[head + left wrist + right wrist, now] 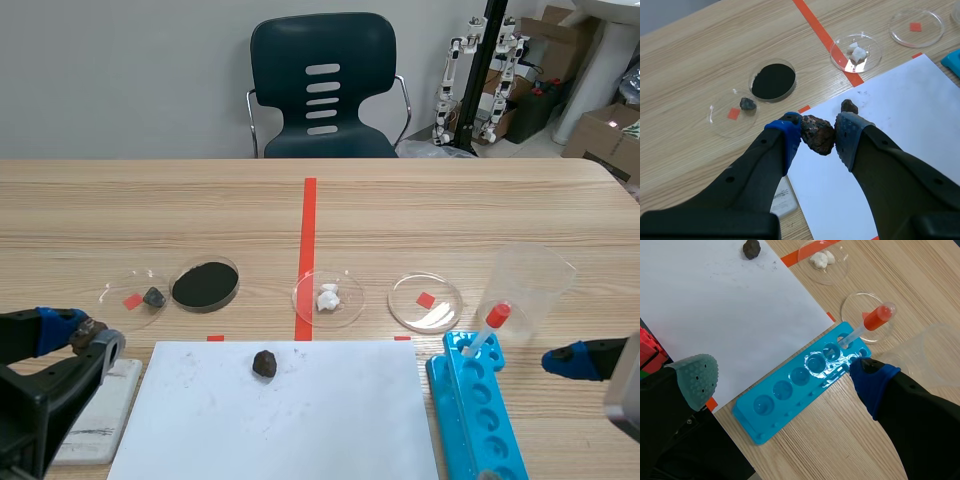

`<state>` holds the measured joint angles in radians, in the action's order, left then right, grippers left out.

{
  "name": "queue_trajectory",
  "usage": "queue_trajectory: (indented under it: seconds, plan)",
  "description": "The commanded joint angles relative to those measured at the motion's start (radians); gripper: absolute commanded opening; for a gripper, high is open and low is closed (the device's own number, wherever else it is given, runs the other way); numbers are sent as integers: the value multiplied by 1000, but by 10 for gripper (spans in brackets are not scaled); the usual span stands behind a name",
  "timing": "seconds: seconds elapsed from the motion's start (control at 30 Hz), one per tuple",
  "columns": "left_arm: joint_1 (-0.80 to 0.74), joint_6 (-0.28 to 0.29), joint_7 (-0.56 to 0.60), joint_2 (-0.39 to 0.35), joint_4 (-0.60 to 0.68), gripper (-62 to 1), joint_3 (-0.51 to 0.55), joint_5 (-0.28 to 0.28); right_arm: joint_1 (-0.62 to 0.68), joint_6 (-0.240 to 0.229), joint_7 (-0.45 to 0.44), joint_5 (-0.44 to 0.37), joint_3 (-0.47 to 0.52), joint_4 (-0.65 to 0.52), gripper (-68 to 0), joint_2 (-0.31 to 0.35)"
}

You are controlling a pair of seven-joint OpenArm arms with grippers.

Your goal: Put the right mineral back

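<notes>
Left gripper [817,136] sits at the lower left of the scene view, blue-padded fingers clenched on the rock [817,131], held above the paper's [300,420] edge. Right gripper [785,380] is at lower right, fingers spread with nothing in them, over the blue tray [790,390].

My guess is the rock goes in the empty dish [412,312], right of center. It's a lumpy, rough, reddish-brown chunk pinched on uneven faces, so I'd carry it low, come in over the rim, and let go only when it's nearly touching. The dish looks thin, clear and shallow, so a drop could skid it on the smooth wooden desk [450,210]. Mind the dropper [490,325] and clear beaker [530,280] just beside it. A smaller dark lump [265,363] lies on the paper.
</notes>
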<state>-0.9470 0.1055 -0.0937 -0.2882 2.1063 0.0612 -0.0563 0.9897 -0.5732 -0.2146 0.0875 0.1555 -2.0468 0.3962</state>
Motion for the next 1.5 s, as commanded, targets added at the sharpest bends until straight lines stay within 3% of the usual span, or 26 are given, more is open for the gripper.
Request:
queue_trajectory:
  seconds: [0.0,0.2,0.47,1.03,1.47]
  plan:
    - [15,-5,8,8,9,-453,-6,-11,-7,1,-8,-8,2,-16,-128,11]
    - [114,-5,-47,19,-39,-453,-53,-10,-6,1,-8,-8,2,-16,-128,11]
    - [351,-4,-114,19,-233,-453,-161,-10,-6,1,-8,-8,2,-16,-128,11]
    - [800,-5,-195,31,-583,-453,-630,-12,-6,1,-8,-8,2,-16,-128,11]
    - [1018,-6,-222,183,-839,-453,-763,-14,-6,1,-8,-8,2,-16,-128,11]
